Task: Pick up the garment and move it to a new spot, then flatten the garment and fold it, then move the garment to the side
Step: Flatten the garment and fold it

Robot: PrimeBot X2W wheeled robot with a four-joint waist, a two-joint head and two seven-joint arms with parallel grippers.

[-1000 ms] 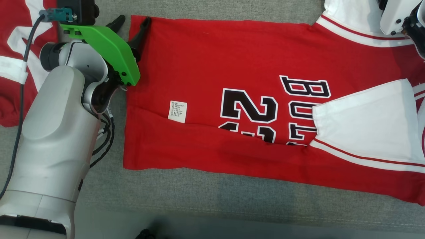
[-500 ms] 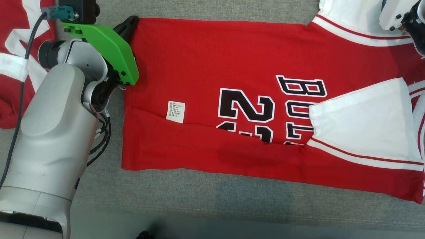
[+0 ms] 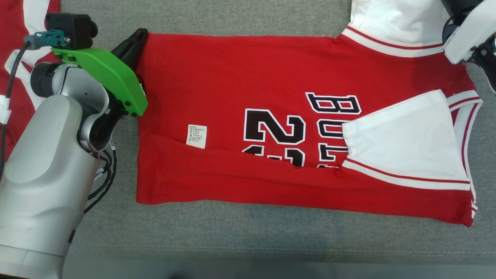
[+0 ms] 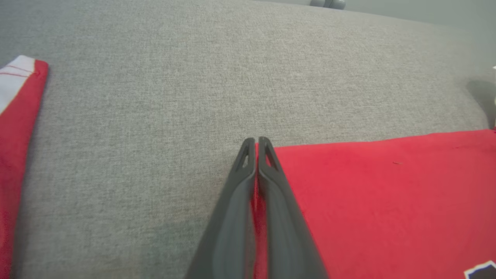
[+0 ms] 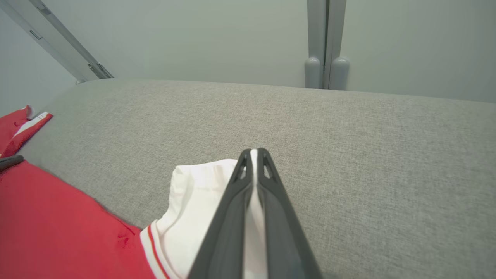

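The garment [image 3: 271, 73], a red knit jersey with white sleeves and black-and-white lettering, lies spread across the middle of the head view on the grey woven surface [image 3: 248, 232]. Why do we hold it at both ends of its upper edge?

We judge the fold half made. The lower strip is turned up over the numerals, and the folded white sleeve [image 3: 403, 139] lies tucked in at the right. The upper edge is the one left to bring down.

What has each gripper got?

Our left gripper [image 4: 255, 141] is pressed closed on the red hem corner at the cloth's upper left; red fabric shows between its fingers [image 4: 279, 201]. Our right gripper [image 5: 254, 152] is likewise clamped, pinching the upper white sleeve [image 5: 193, 186].

Why the ends, not the middle?

We reckon two end grips keep the edge taut, so it comes over straight. The second red garment [image 3: 15, 77], at the left edge, lies apart from ours; we should stay clear of it.
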